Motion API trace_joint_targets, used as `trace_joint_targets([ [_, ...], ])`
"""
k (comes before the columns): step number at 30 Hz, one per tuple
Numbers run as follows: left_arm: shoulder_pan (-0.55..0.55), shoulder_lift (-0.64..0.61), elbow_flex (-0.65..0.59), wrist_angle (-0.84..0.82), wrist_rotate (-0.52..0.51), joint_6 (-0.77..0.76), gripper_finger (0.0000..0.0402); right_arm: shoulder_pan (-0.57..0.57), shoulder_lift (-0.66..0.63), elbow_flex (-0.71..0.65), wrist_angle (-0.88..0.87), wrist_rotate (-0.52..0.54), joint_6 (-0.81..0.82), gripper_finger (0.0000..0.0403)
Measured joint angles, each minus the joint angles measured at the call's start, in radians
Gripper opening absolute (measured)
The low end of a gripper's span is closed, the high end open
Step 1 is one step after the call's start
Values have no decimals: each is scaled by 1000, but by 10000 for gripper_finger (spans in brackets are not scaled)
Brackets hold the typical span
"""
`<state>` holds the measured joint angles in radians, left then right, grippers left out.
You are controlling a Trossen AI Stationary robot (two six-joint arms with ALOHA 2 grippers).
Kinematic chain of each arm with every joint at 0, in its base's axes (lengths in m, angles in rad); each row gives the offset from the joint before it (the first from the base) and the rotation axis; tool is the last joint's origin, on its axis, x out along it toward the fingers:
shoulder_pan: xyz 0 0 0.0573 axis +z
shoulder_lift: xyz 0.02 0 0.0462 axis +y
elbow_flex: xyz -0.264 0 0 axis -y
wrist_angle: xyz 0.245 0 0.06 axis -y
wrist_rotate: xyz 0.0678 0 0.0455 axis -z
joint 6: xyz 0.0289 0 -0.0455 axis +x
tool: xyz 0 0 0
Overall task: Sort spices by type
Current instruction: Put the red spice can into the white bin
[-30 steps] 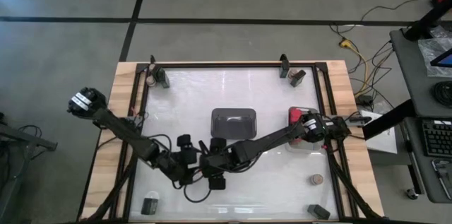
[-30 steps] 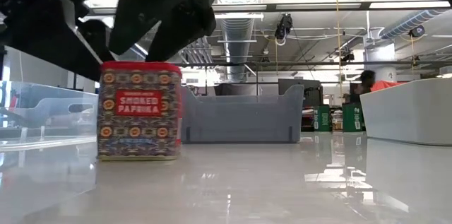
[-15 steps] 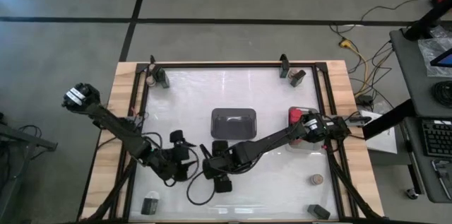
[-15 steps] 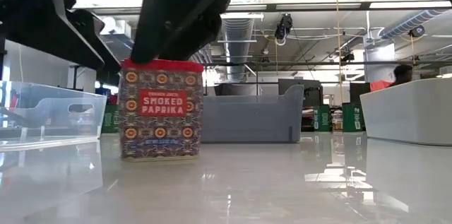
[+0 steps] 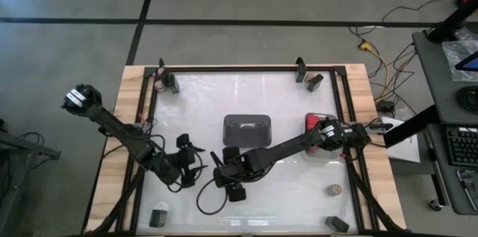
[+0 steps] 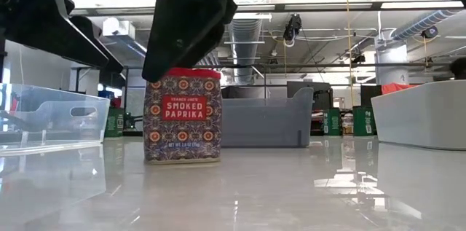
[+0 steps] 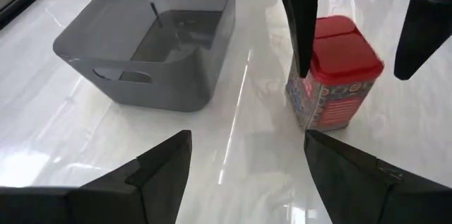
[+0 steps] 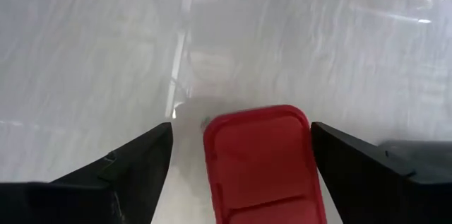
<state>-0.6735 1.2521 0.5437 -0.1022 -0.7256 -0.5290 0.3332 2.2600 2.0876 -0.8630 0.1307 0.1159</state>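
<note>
1. While the smoked paprika tin [image 6: 182,116] stood upright on the glossy table [image 5: 291,185], just in front of the grey bin [image 7: 162,37], the right gripper [image 8: 240,155] hung over its red lid, fingers spread either side and not touching.
2. That straddle looked set for a grasp.
3. The left gripper [image 7: 244,155] waited nearby, fingers also spread, holding nothing, seemingly leaving room.

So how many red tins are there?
2: a central tin under the right gripper, a tin in the clear tray at the right edge. Others may be hidden.
</note>
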Motion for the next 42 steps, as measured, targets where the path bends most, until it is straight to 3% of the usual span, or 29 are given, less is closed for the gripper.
trace_joint_targets([
  [7, 1, 10, 1, 0, 1, 1, 259, 0, 0, 0, -70, 0, -73, 313],
  [24, 1, 10, 1, -3, 1, 0, 259, -15, 0, -2, -76, 0, -91, 227],
  [30, 1, 10, 1, -3, 0, 8, 259, -15, 0, 7, -81, -10, -89, 222],
  [35, 1, 10, 1, -3, -1, 13, 259, -9, 0, 57, -114, -85, -29, 226],
  [42, 1, 10, 1, -3, -1, 12, 259, 46, -15, 141, -335, -86, 108, 216],
])
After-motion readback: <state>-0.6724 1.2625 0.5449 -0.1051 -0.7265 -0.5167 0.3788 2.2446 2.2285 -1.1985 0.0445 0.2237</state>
